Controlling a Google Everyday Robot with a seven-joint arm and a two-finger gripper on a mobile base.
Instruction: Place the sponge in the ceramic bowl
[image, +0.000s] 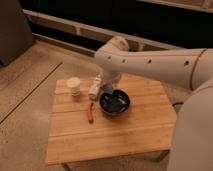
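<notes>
My hand (108, 91) is at centre frame, down over the upper-left rim of the ceramic bowl (126, 107) on the wooden bench (135, 132). I cannot tell whether it is open or gripping anything. A blue-grey patch just under the hand looks like the sponge (115, 99). A white cup (74, 86) stands further left, and an orange-red stick (90, 113) lies just left of the bowl.

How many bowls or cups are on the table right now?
2: the ceramic bowl in the middle, under the gripper; a white cup at back left. The arm could hide others.
</notes>
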